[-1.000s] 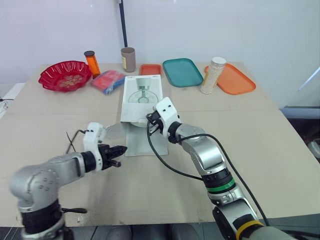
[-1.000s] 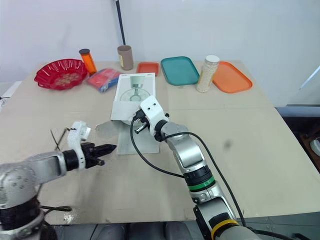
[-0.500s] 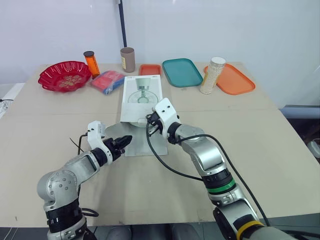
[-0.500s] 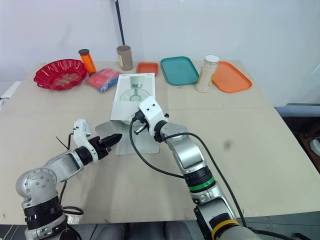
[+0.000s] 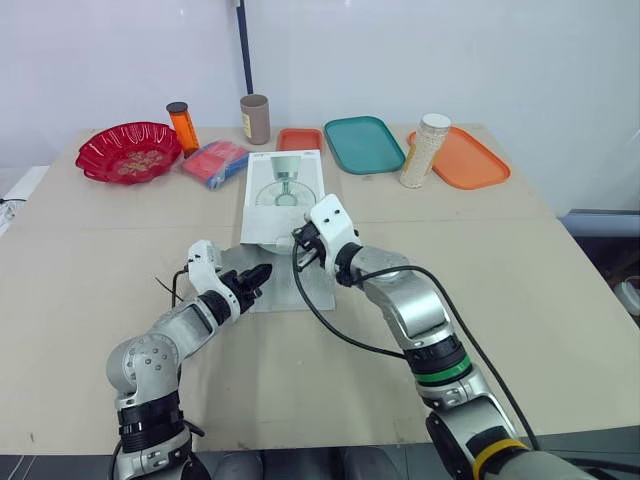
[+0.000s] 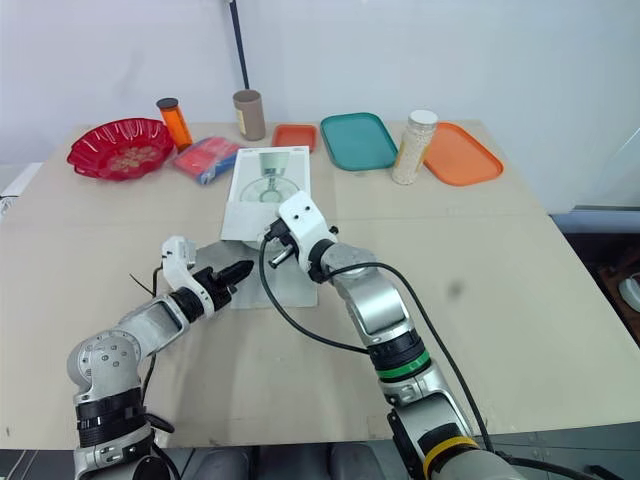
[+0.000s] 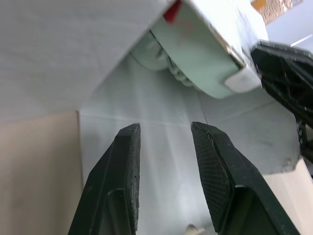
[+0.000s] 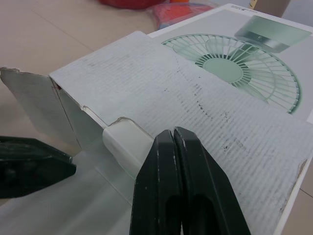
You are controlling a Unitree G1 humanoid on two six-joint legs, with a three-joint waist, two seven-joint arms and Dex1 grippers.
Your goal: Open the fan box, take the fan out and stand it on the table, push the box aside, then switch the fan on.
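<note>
Left gripper [image 7: 166, 128]: fingers [image 7: 128, 161] apart, nothing between them, tips poised over the lowered front flap [image 7: 161, 112] of the fan box [image 5: 285, 195]. Right gripper [image 8: 173, 133]: fingers pressed together, nothing visibly pinched, tips at the near edge of the box's top panel (contact with the cardboard cannot be confirmed).

The left wrist view looks into the open end and exposes the fan [image 7: 195, 58]. It is pale green and lies inside the box under the top panel, just beyond the left fingertips and apart from them. The head views give the layout. The box lies flat near the centre of the table [image 5: 520, 300], printed face up, open end toward the robot. From the left gripper, the opening is close by at 1 o'clock. The right gripper is at 2 o'clock, at the opening's upper edge. The right wrist view adds a side flap [image 8: 29, 98] standing open, with the left gripper's black tips near it.

From the box, a red bowl [image 5: 130, 150] lies at 10 o'clock and a teal tray [image 5: 365, 143] at 1 o'clock, both well apart from the grippers.
</note>
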